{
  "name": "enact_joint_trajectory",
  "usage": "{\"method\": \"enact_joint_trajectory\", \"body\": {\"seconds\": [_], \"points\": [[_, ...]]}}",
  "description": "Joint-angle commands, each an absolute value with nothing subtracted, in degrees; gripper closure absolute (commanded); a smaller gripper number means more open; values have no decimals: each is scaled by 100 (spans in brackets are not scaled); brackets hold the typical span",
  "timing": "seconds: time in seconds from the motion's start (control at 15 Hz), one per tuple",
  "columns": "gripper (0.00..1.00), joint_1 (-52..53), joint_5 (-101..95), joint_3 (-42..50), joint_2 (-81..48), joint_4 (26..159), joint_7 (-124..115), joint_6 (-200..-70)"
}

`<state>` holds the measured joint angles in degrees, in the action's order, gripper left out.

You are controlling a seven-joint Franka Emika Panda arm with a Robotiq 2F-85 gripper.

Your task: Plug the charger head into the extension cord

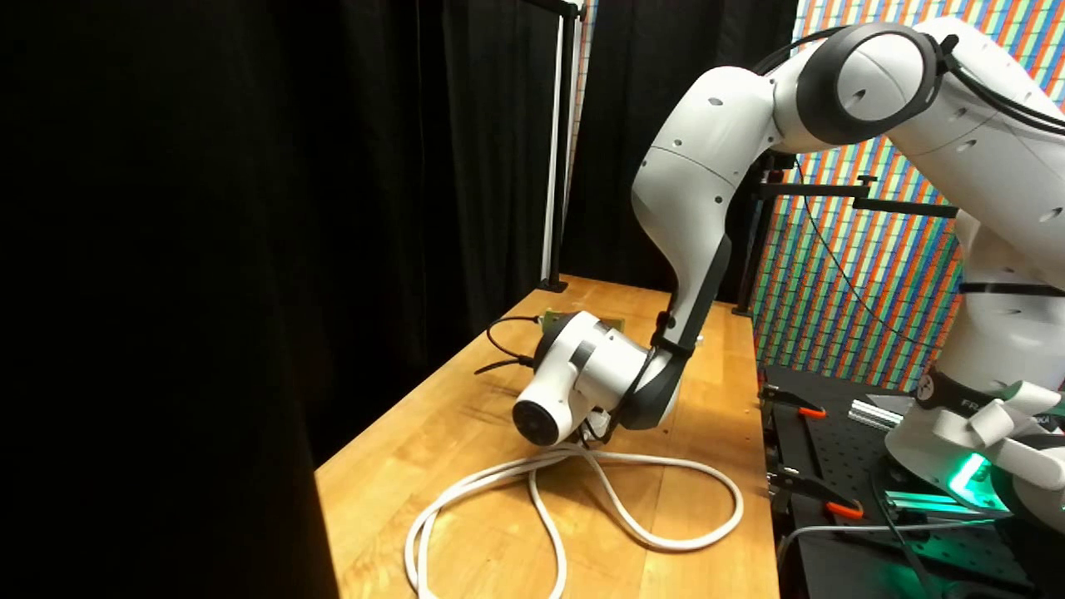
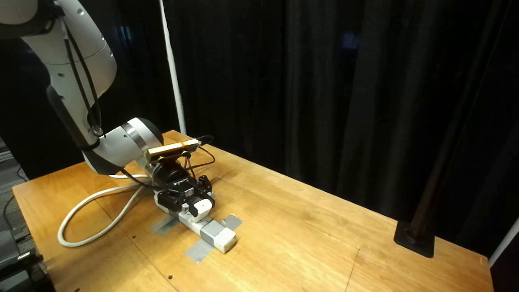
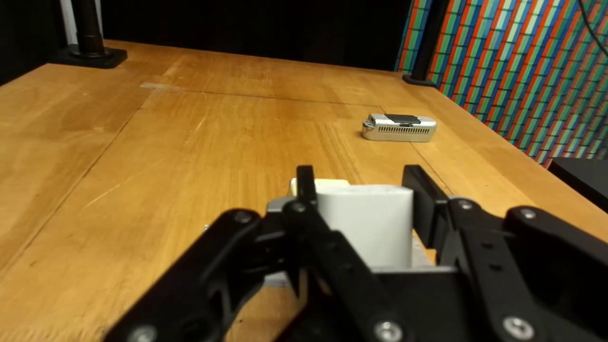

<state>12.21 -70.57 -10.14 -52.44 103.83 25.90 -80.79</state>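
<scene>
The white boxy charger head (image 2: 203,207) stands upright against the top of the extension cord's white socket block (image 2: 225,239). I cannot tell whether its prongs are in a socket. My gripper (image 2: 201,202) reaches low over the block with its fingers around the charger head. In the wrist view, the charger head (image 3: 370,228) sits between the two fingertips (image 3: 359,178), seemingly pressed by both. Behind it, the cream end of the block (image 3: 332,182) shows. The thick white cord (image 1: 691,545) loops on the table; the arm hides most of the block and charger there.
Grey tape (image 2: 200,250) fixes the block to the wooden table (image 2: 292,251). A silver vented device (image 3: 399,129) lies farther along the table. Black post bases stand at the far left (image 3: 88,56) and far right (image 3: 419,80). Orange-tipped clamps (image 1: 844,509) grip the robot-side edge.
</scene>
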Motion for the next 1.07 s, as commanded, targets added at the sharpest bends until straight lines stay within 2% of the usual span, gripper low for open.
{"method": "enact_joint_trajectory", "body": {"seconds": [0.0,1.0], "points": [[77,1147,-7130,-1282,-5554,10226,2524,-8609],[77,1149,-6997,-1465,-5444,10394,2388,-8691]]}}
